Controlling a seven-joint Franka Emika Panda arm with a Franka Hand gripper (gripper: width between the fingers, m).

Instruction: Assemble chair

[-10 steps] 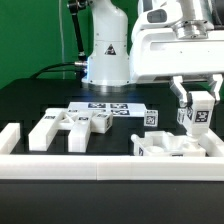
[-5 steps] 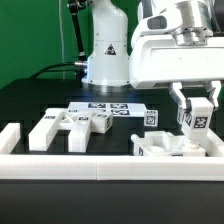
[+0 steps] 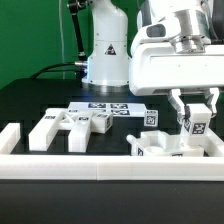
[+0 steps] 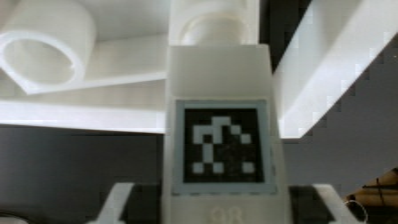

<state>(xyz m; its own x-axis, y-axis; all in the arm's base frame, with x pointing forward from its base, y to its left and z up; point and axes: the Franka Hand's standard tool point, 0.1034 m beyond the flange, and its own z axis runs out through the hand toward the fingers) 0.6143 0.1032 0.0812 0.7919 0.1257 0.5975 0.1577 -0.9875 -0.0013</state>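
My gripper [image 3: 196,112] is shut on a white tagged chair leg [image 3: 197,124] and holds it upright at the exterior view's right. The leg's lower end sits just above or at the white seat assembly [image 3: 163,147] near the front rail; whether they touch I cannot tell. In the wrist view the leg [image 4: 222,110] fills the middle, its tag facing the camera, with my gripper [image 4: 226,205] clamped on its sides. Two fingertips show beside it. Beyond it lies a white part with a rounded hole [image 4: 54,62].
Loose white chair parts lie at the exterior view's left [image 3: 55,129] and centre [image 3: 100,121], with a small tagged cube [image 3: 150,116]. The marker board [image 3: 108,106] lies behind them. A long white border rail [image 3: 90,167] runs along the front. The arm's base [image 3: 105,60] stands behind.
The gripper has come down with the leg and shifted slightly to the exterior view's left, closer to the seat assembly. The grip is unchanged.
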